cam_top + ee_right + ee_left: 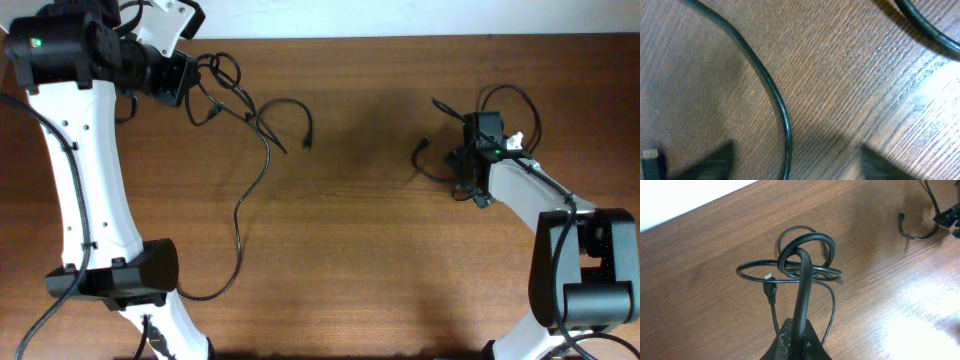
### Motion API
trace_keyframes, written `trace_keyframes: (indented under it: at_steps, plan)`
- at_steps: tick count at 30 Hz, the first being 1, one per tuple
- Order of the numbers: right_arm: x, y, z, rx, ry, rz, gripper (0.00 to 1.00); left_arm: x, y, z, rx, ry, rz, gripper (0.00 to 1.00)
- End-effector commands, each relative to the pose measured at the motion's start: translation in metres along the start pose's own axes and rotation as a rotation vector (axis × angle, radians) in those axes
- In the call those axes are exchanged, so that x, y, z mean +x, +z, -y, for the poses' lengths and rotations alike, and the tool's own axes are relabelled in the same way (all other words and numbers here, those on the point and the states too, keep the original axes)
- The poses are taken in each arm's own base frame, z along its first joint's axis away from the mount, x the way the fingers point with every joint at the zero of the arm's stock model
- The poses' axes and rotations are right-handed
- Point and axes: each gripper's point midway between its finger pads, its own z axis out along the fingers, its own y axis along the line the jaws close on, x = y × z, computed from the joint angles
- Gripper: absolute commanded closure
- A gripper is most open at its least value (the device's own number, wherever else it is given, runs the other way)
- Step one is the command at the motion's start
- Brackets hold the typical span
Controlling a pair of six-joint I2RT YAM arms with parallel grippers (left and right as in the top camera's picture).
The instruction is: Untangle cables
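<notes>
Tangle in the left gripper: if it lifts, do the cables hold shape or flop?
Probably flop: the cables curve in loose loops, so they should sag and trail. Likely light, being thin cords. The loops interlock just beyond the left gripper, so strands may well drag up together.

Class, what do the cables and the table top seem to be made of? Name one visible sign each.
The cables: probably rubber or plastic sheathing, smooth black, slight sheen. The table top: wood or wood-look laminate; brown grain lines, glossy glare.
</notes>
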Motion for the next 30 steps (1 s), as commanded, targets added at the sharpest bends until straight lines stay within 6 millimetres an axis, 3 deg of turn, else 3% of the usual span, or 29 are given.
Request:
trace_keyframes:
  at_steps: [1,2,3,4,5,6,8,10,12,14,15,16,19,20,21,23,25,28,30]
  plan:
    - [0.0,0.009,0.007,0.04,0.012,0.018,0.76,-0.005,-0.016,0.009,-0.003,0.008,0.04,1.0]
    - [0.006,0.018,0.012,0.067,0.004,0.002,0.8,-0.005,-0.016,0.009,-0.003,0.008,0.04,1.0]
    - [0.018,0.033,0.022,0.106,-0.002,-0.035,0.96,-0.005,-0.016,0.009,-0.003,0.008,0.04,1.0]
    - [0.032,0.044,0.027,0.122,-0.009,-0.089,0.65,-0.005,-0.016,0.009,-0.003,0.008,0.04,1.0]
    - [0.036,0.047,0.028,0.126,-0.011,-0.106,0.73,-0.005,-0.016,0.009,-0.003,0.008,0.04,1.0]
    - [0.037,0.047,0.029,0.129,-0.012,-0.107,0.96,-0.005,-0.016,0.009,-0.003,0.008,0.04,1.0]
    - [0.031,0.048,0.024,0.112,-0.005,-0.078,0.96,-0.005,-0.016,0.009,-0.003,0.008,0.04,1.0]
    - [0.011,0.051,0.029,0.12,0.029,-0.028,0.96,-0.005,-0.016,0.009,-0.003,0.008,0.04,1.0]
    - [-0.04,0.048,0.028,0.094,0.07,0.021,0.96,-0.005,-0.016,0.009,-0.003,0.008,0.04,1.0]
    - [-0.098,0.034,0.014,0.037,-0.004,0.084,0.96,-0.005,-0.016,0.009,-0.003,0.008,0.04,1.0]
    - [-0.139,0.019,-0.001,0.014,-0.114,0.168,0.96,-0.005,-0.016,0.009,-0.002,0.007,0.039,1.0]
    - [-0.191,-0.007,-0.011,0.045,-0.175,0.324,0.96,-0.004,-0.016,0.009,-0.001,0.006,0.037,1.0]
    - [-0.284,-0.053,-0.009,0.066,-0.091,0.604,0.96,-0.003,-0.014,0.017,0.015,0.014,0.024,1.0]
    - [-0.302,-0.047,0.002,0.078,-0.056,0.626,0.96,-0.003,-0.013,0.021,0.023,0.02,0.018,1.0]
    - [-0.311,-0.026,0.015,0.111,-0.041,0.607,0.96,-0.003,-0.013,0.023,0.023,0.024,0.015,1.0]
    - [-0.312,0.025,0.042,0.198,-0.047,0.506,0.96,-0.002,-0.012,0.02,-0.001,0.026,0.001,1.0]
    - [-0.301,0.066,0.052,0.211,-0.072,0.378,0.96,-0.003,-0.012,0.02,-0.001,0.03,0.004,1.0]
    - [-0.283,0.099,0.077,0.258,-0.056,0.296,0.96,-0.003,-0.012,0.021,0.0,0.032,0.005,1.0]
    - [-0.28,0.107,0.098,0.291,-0.041,0.256,0.96,-0.003,-0.012,0.021,0.002,0.03,0.003,1.0]
